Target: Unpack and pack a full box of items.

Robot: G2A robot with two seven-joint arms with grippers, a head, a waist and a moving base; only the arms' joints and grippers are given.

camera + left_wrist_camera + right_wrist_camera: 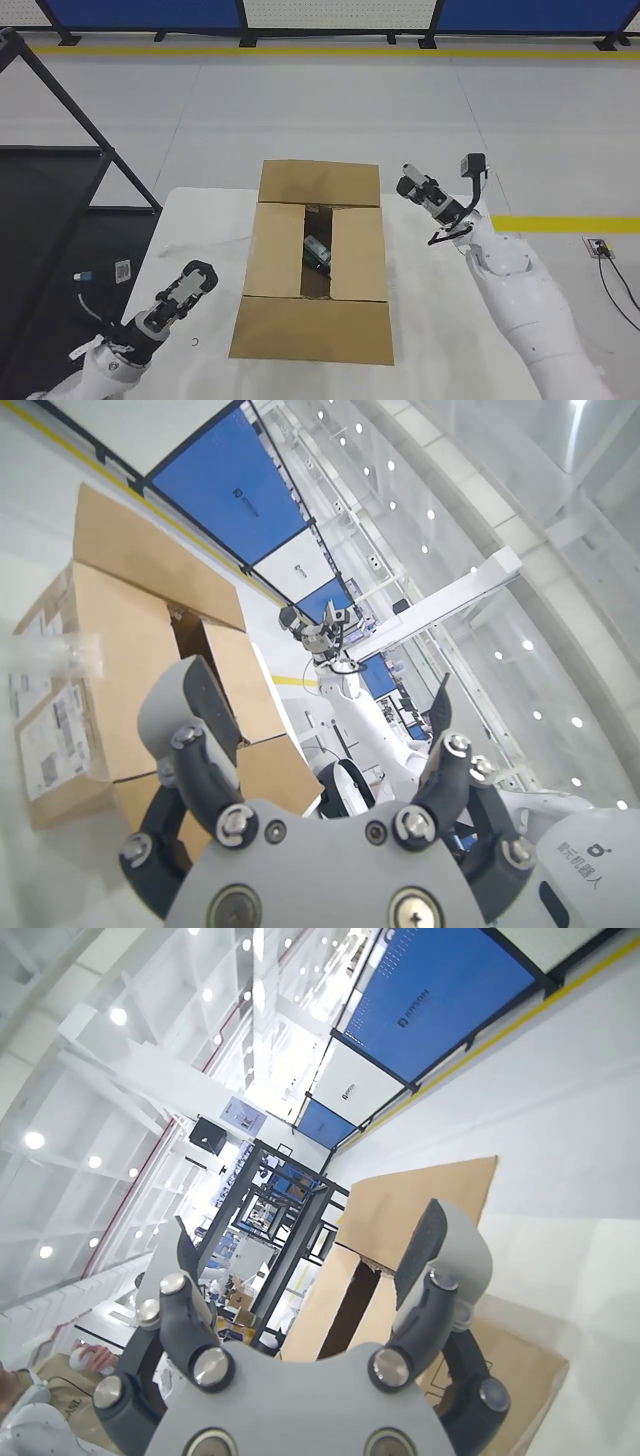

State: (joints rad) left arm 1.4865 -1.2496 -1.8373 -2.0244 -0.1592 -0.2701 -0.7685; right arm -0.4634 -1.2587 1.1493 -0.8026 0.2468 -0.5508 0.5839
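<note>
A brown cardboard box (312,262) stands mid-table, its side flaps nearly meeting over a narrow gap and its end flaps laid outward. Through the gap a dark green packet (317,250) lies inside. My left gripper (198,273) hovers left of the box near the table's front, open and holding nothing; its own view shows the wide-spread fingers (207,695) beside the box (125,640). My right gripper (409,181) hangs by the box's far right corner, open and holding nothing. In the right wrist view one finger (432,1243) sits before the box (450,1188).
The white table (440,300) has bare room on both sides of the box. A black frame (60,110) stands off the table's left edge, above dark matting. A small ring-like bit (194,343) lies near the front left.
</note>
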